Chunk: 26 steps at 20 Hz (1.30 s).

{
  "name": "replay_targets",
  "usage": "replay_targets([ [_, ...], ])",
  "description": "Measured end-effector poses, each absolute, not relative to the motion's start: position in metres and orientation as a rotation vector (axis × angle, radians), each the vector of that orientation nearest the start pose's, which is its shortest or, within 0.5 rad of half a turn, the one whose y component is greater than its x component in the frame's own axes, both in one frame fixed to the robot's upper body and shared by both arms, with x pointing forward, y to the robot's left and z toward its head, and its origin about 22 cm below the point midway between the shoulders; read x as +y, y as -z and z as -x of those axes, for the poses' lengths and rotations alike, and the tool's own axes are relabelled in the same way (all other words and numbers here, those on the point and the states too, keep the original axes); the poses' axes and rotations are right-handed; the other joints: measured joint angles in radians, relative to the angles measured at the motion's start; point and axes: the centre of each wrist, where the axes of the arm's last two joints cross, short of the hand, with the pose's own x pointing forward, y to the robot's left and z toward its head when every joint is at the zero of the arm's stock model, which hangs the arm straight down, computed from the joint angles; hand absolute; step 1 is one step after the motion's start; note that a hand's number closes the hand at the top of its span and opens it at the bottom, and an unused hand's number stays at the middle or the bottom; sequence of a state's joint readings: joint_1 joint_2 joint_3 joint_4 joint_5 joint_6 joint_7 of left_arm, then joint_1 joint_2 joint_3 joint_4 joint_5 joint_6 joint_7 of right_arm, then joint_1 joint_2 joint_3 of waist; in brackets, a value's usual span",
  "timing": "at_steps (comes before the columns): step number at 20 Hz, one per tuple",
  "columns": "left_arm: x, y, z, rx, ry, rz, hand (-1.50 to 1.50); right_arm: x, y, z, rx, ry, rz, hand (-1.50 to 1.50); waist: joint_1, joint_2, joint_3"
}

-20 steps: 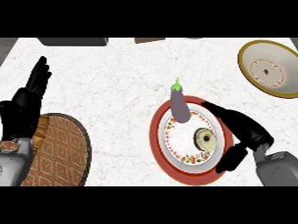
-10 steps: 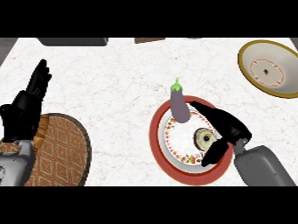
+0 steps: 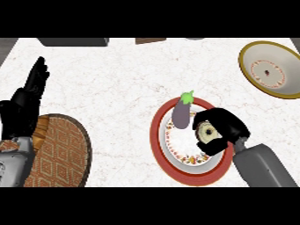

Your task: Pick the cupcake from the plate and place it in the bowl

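A white marbled counter (image 3: 113,88) fills the frame. The cupcake (image 3: 209,132) is seen on the red-rimmed plate (image 3: 160,149) at lower right, top facing up, with the right hand (image 3: 225,126) curled round it from the right and above, so no gap is left to close. An eggplant (image 3: 181,113) lies just to its upper left, long axis running up-frame. The yellow-rimmed bowl (image 3: 246,61) sits well apart at upper right, up-frame of the hand. The left hand (image 3: 23,105) is held spread at the left edge, resting above a woven mat (image 3: 64,149).

Bowl (image 3: 277,70) behind-right of plate (image 3: 160,145)
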<state>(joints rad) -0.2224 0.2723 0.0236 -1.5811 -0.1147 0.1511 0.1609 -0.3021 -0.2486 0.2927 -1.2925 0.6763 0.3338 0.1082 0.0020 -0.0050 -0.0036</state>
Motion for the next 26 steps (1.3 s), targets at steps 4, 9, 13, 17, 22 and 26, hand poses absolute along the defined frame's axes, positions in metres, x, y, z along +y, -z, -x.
replay_targets([
  [4,0.269,-0.081,-0.29,-1.641,0.165,-0.391,0.0,-0.202,-0.004,-0.299,-1.231,-1.237,0.35,1.5,0.0,0.0,0.0],
  [9,0.269,-0.08,-0.29,-1.645,0.168,-0.382,0.0,-0.16,-0.007,-0.291,-1.243,-1.259,0.372,1.5,0.0,-0.001,-0.001],
  [13,0.263,-0.078,-0.287,-1.645,0.178,-0.377,0.0,-0.109,-0.011,-0.288,-1.241,-1.295,0.429,1.5,0.006,-0.007,-0.005],
  [17,0.264,-0.08,-0.288,-1.65,0.171,-0.389,0.0,-0.079,-0.024,-0.279,-1.299,-1.278,0.444,1.5,0.003,-0.003,-0.001],
  [22,0.264,-0.081,-0.29,-1.649,0.166,-0.394,0.0,-0.068,-0.058,-0.263,-1.458,-1.063,0.429,1.5,-0.003,0.0,0.002],
  [26,0.265,-0.081,-0.289,-1.647,0.161,-0.402,0.0,-0.073,-0.09,-0.255,-1.573,-0.87,0.478,1.5,-0.008,0.0,0.003],
])
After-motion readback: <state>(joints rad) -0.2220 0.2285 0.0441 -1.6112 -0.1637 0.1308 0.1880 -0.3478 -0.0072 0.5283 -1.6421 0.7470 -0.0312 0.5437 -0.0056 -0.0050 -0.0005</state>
